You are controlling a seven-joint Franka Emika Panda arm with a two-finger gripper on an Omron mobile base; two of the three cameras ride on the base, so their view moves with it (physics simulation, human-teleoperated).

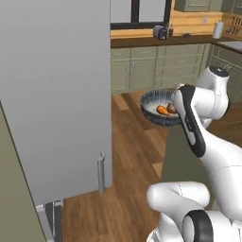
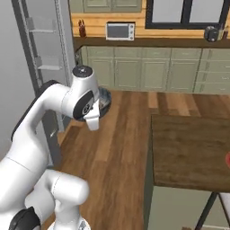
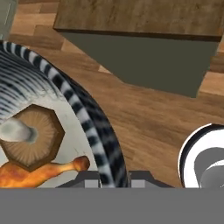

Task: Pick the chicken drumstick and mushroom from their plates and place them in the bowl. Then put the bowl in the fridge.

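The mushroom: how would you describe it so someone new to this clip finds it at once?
Start at the bowl with the striped rim, held up over the wood floor by the gripper, whose jaws are shut on that rim. Inside lies the mushroom, a brown faceted cap with a pale stem. Unlike the orange drumstick beside it, it is round and dull.

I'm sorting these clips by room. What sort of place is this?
A rendered home kitchen: green cabinets under a wooden counter carrying a microwave, with a grey fridge close by.
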